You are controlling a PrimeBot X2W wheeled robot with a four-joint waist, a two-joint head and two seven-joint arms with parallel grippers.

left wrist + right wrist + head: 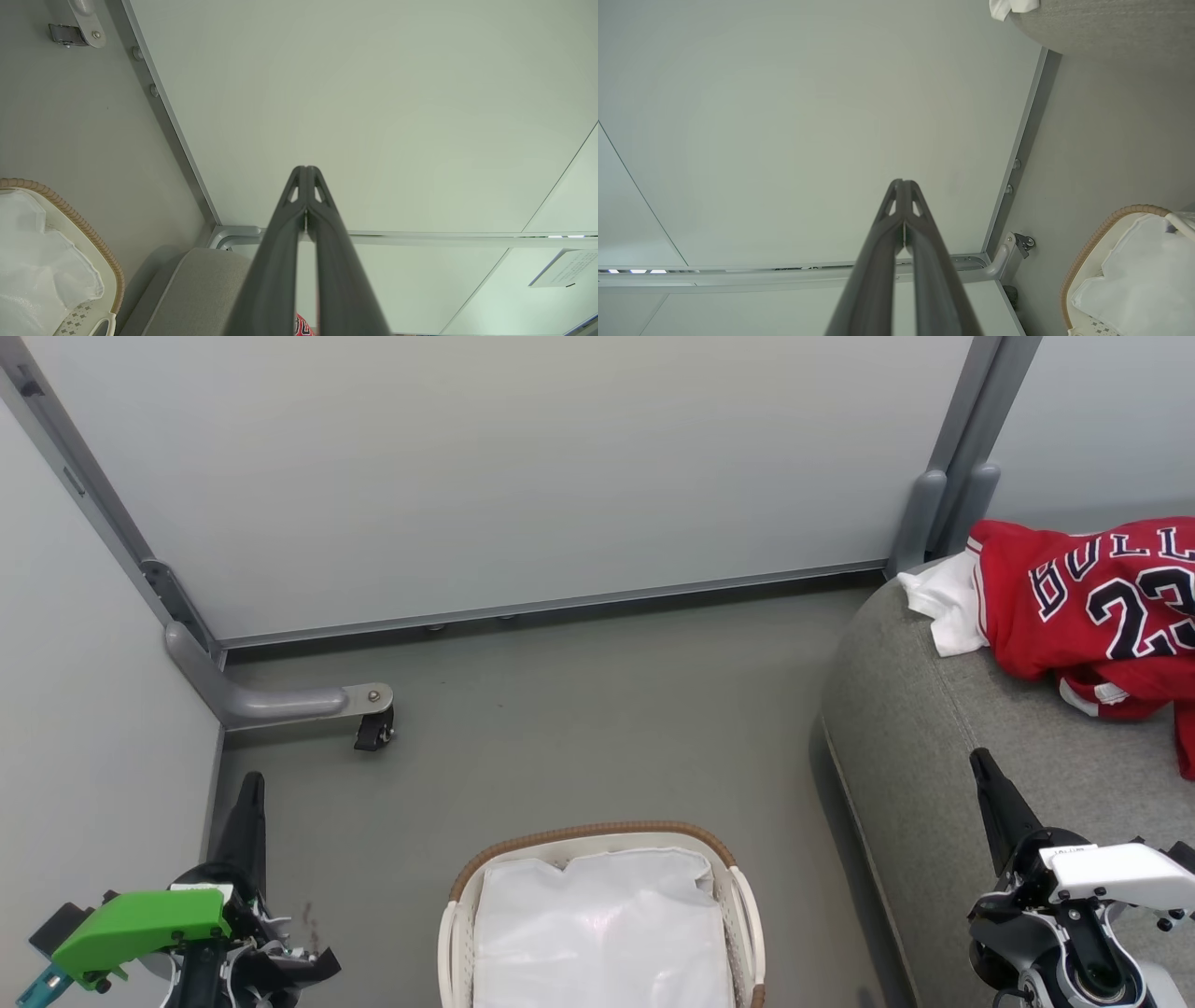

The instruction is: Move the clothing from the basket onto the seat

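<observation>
A red jersey (1102, 607) lettered "BULLS 23" lies crumpled on the grey seat (924, 756) at the right, with a small white cloth (948, 602) beside it at the cushion's back corner. The white slatted basket (738, 887) with a brown woven rim stands on the floor at the bottom centre, holding only a glossy white liner sheet (597, 933). My left gripper (250, 784) is shut and empty at the lower left, left of the basket. My right gripper (980, 761) is shut and empty over the seat's front part. Both wrist views show fingertips pressed together (306, 169) (903, 182).
Pale partition panels (485, 467) close off the back and left, on grey frames. A grey foot with a black caster (373, 728) juts onto the grey floor (597, 719) near the left gripper. The seat's rounded edge lies close to the basket's right side.
</observation>
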